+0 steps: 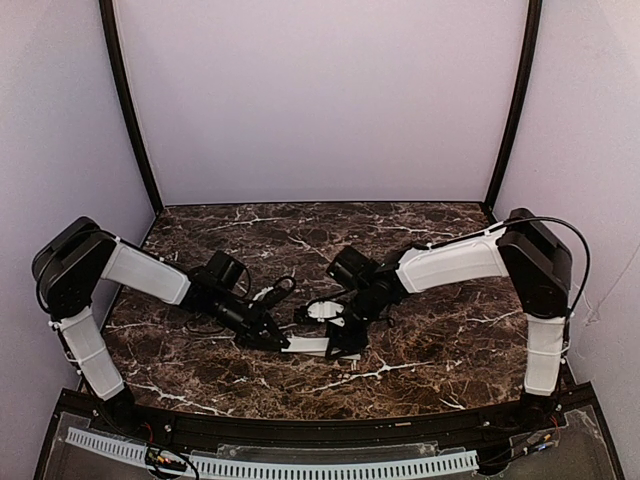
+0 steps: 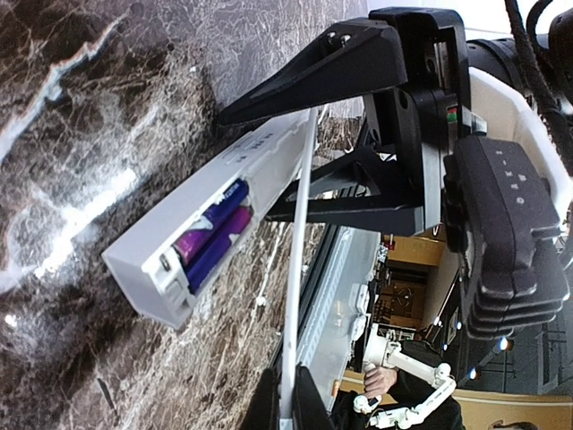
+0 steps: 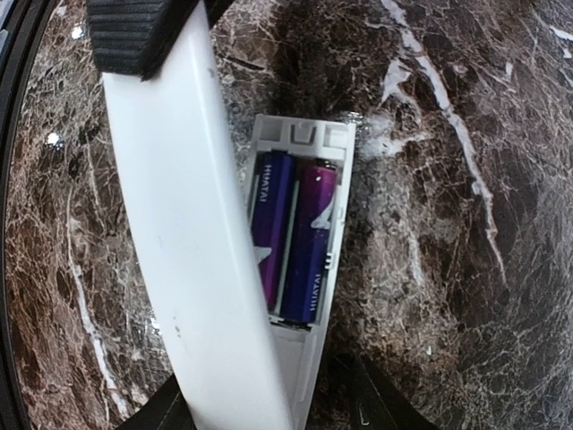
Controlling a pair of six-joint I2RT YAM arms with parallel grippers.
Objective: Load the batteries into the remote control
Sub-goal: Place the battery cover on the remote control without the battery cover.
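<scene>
Remote [image 1: 308, 345] lies on the dark marble worktop [image 1: 430, 230], approx mid-width, toward the near side, btwn the two arms. Long axis runs roughly left-right. Back faces up w/ the battery compt open.

Batteries [image 3: 273, 215] are both in the compt, side by side, touching or nearly so, lengthwise along the remote. Purple-blue wraps w/ white print. In the left wrist view they sit at the open end of the remote [image 2: 148, 278], sunk below its rim.

Cover [image 3: 179, 224] is not seated. This thin white flat piece stands tilted over one long edge of the remote and hides part of that side of the compt in the right wrist view. Edge-on in the left wrist view, the cover [image 2: 300, 269] shows as a narrow white strip crossing the remote.

Left fingers [image 2: 307, 412] are clenched on the cover, its thin edge pinched btwn them. In the top view the left fingers [image 1: 268, 335] are just left of the remote.

Right fingers [image 2: 340, 63] straddle the remote, one each side of its body, w/ the cover running btwn them too. In the right wrist view the right fingers [image 3: 367, 408] flank the remote's end. Can't tell if they actually press on it or stand just off. In the top view the right fingers [image 1: 345, 335] are at the remote's right end.
</scene>
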